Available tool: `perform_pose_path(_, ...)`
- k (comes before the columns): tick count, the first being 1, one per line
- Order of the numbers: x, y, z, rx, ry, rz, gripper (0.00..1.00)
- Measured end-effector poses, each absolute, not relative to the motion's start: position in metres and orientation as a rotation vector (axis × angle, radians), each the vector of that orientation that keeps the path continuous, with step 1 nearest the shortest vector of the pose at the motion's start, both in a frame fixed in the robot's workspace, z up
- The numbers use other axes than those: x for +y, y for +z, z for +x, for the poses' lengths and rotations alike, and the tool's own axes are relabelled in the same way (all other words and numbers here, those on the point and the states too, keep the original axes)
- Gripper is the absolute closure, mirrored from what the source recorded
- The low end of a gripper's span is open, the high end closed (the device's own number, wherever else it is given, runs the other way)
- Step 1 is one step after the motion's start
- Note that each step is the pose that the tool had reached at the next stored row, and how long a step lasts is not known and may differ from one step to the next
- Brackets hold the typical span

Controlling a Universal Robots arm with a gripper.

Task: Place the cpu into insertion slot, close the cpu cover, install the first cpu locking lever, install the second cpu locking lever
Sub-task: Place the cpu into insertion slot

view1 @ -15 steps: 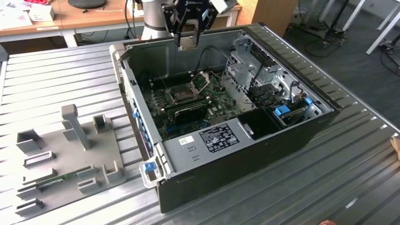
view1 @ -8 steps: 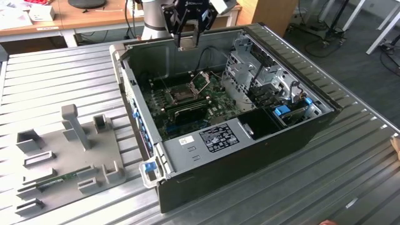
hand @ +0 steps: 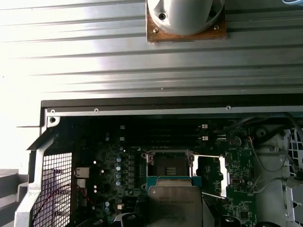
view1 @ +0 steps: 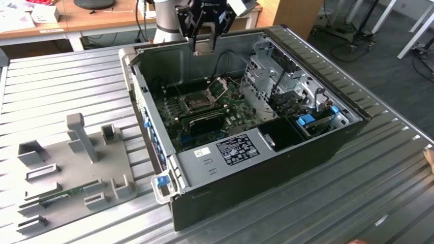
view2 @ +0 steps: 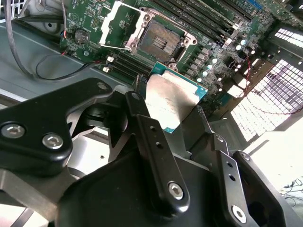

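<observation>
My gripper [view1: 204, 47] hangs above the far wall of the open computer case and is shut on the cpu [view2: 173, 97], a flat square chip with a pale metal top and a teal edge, held between the two black fingers [view2: 142, 123]. The cpu [hand: 174, 204] sits above and to one side of the insertion slot [hand: 169, 165], apart from it. The insertion slot [view2: 161, 42] is a dark, bare square recess in the green board [view1: 200, 104]. The cpu cover [view2: 117, 26] is a silver frame swung open beside the socket [hand: 214, 174].
The black case [view1: 271, 168] lies on its side on a ribbed metal table [view1: 61, 86]. Long black memory slots [view2: 203, 21] run beside the socket. A drive cage [view1: 285, 81] fills the exterior view's right. A grey fixture plate [view1: 74, 168] lies at the exterior view's left.
</observation>
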State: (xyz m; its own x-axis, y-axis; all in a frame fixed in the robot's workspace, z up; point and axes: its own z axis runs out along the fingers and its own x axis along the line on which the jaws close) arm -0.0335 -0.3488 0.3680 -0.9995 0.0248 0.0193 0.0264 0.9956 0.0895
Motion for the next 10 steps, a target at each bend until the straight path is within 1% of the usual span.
perform_pose_path(10,-0.3488,0.3602,-0.0335,-3.12,-0.138,-0.04,0.46)
